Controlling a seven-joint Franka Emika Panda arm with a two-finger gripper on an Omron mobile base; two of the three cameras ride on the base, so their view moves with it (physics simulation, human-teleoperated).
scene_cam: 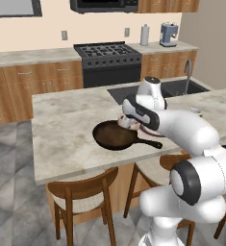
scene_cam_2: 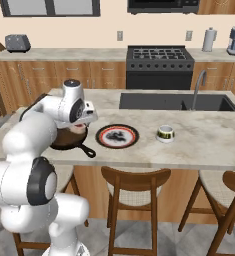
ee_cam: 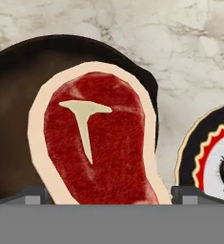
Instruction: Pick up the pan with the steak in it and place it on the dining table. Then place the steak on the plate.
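On the grey-beige marbled dining table (scene_cam_2: 199,142) sits the round dark frying pan (scene_cam: 113,136), its black handle pointing toward the stools. The red, cream-rimmed steak (ee_cam: 96,143) is held above the pan, lengthwise between the gripper (ee_cam: 106,195) tips. The right base view shows the reddish-rimmed round plate (scene_cam_2: 117,136) just beside the pan.

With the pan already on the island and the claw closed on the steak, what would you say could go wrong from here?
1. The steak is held between the claw fingertips, but carrying it may let it slip.
2. The steak is held over the pan's edge nearest the plate; a low carry might drag it over the pan wall.
3. The plate is smaller than the pan, so an off-centre drop could leave the steak overhanging onto the island.
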